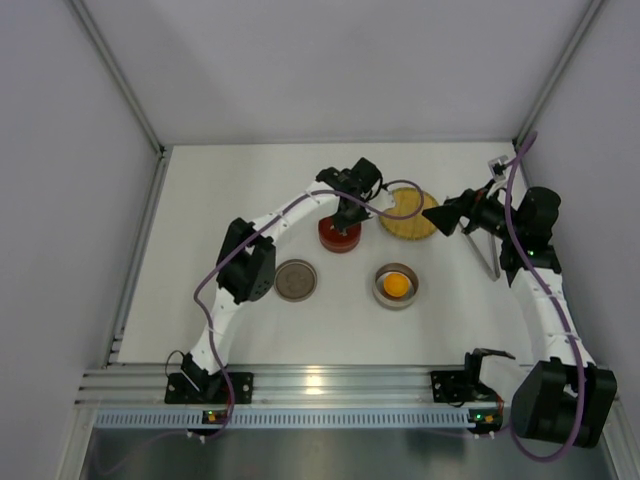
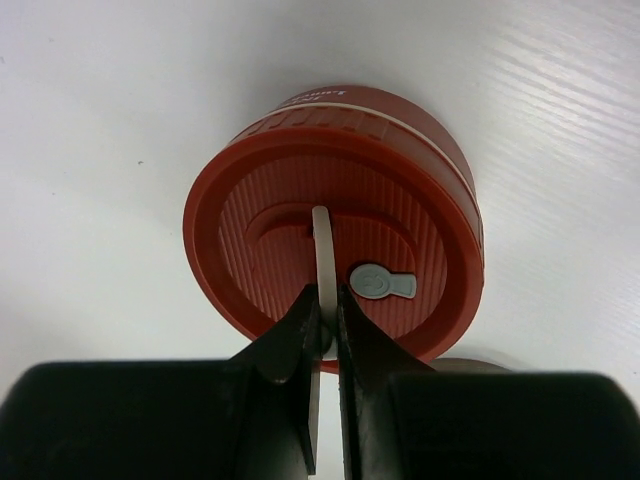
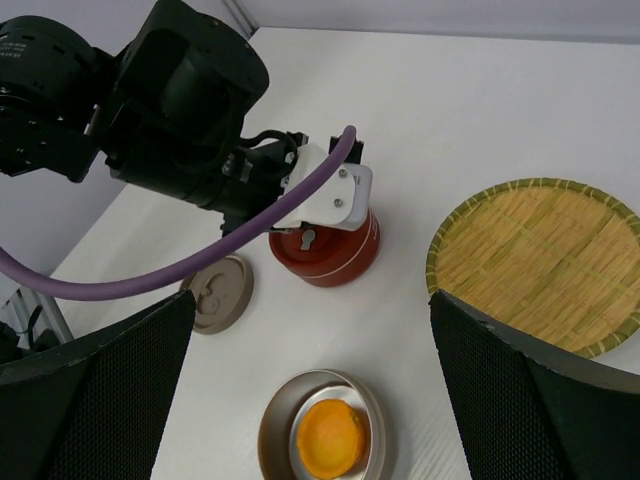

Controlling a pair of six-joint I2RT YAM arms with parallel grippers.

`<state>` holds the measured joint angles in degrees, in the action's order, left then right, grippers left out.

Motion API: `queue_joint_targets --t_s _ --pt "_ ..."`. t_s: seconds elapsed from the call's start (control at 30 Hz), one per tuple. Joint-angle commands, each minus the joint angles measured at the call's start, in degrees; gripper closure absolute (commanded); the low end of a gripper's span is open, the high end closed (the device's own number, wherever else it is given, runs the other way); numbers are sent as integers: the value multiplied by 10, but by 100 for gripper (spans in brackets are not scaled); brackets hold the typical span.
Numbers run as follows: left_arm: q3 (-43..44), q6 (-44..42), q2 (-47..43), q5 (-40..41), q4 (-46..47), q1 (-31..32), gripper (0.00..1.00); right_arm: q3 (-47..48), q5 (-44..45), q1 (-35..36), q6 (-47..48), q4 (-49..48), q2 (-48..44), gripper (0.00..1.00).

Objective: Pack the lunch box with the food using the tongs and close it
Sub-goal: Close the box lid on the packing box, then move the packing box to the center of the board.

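**Handling notes**

The left end effector [image 2: 327, 308] is clamped on the thin pale handle strip [image 2: 322, 245] that rises from the lid of the red lunch box [image 2: 250, 250]. Its jaws stand almost together, with only the strip between them. The lunch box sits directly beneath this end effector on the bench [image 2: 100, 120].

We judge the box to be rigid plastic and light. The strip looks slender and may flex, so any pull should be straight along it.

The right end effector [image 1: 440, 216] is spread wide and holds nothing. The tongs [image 1: 489, 255] lie on the bench just beside it, on its wrist side.

We expect the tongs to be stiff, smooth and prone to slipping. A hold at mid-length across both arms should allow squeezing.

The orange piece [image 3: 330, 440] rests in a metal bowl [image 3: 275, 420] ahead of the right end effector. It lies between that end effector's fingers as its wrist camera sees them. We judge the piece small, rounded and probably soft (light pressure only). No red pieces can be found in these views.

**Markings**

Pale lettering curves along the box wall beyond the left end effector. It is too foreshortened for us to read. We find no other writing.
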<state>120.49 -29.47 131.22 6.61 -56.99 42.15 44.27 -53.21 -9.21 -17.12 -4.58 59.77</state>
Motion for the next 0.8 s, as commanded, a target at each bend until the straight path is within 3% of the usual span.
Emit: queue_joint_targets --t_s 0.0,0.17,0.33,0.63,0.77 --pt "-31 62 4 -20 -64 5 100 1 -5 -10 2 -17 -16 1" --pt "-30 195 8 -53 -53 5 100 2 2 -12 9 -7 -22 1" --pt "-86 210 -3 -26 -23 13 100 1 3 -14 10 -4 -23 1" --pt "-294 -107 -99 -126 67 13 100 6 -5 -18 30 8 -16 1" --pt "-322 -240 -139 -204 61 13 100 6 -9 -19 30 4 -10 1"
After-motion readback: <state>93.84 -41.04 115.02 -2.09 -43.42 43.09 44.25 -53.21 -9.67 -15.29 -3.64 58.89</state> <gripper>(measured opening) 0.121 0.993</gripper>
